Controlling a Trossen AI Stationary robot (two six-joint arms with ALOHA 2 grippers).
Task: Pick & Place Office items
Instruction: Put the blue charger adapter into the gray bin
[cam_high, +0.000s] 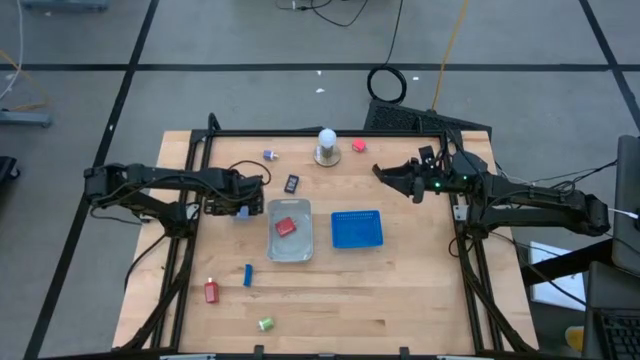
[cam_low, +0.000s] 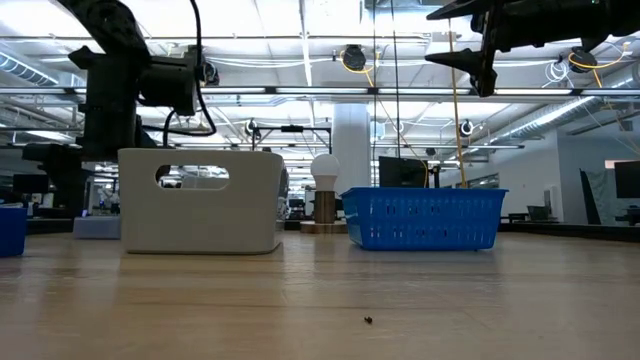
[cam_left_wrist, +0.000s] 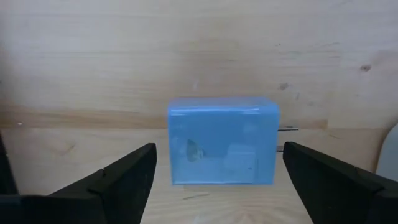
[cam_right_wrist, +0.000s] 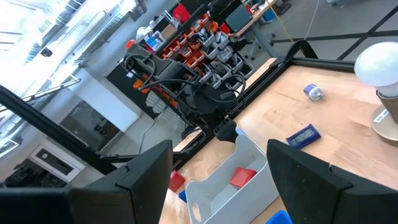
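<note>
Translucent light-blue box (cam_left_wrist: 222, 141): small plastic office item lying on the wooden surface (cam_high: 400, 290), just beside the left wall of the clear tray, between the left gripper's fingers.
Clear tray (cam_high: 289, 256): pale rectangular plastic bin, the landmark here; 1 red item (cam_high: 286, 227) already lies inside.
Left gripper (cam_left_wrist: 217, 177): down at the surface on the tray's left side, fingers apart, 1 either side of the blue box, neither touching it yet.
Right gripper (cam_high: 381, 174): raised well to the tray's far right, beyond the blue mesh basket (cam_high: 357, 229); fingers apart, holding nothing.
Step in hand: judged to be the grasp of the blue box.
Doing it well: keep the box centred between the fingers, close squarely on its 2 short sides, lift straight up to clear the tray wall.
Risk: smooth plastic may slip or twist if only a corner is pinched.
Other items: blue stick (cam_high: 248, 275), red piece (cam_high: 211, 291) and green piece (cam_high: 265, 324) lie on the tray's near-left side.
</note>
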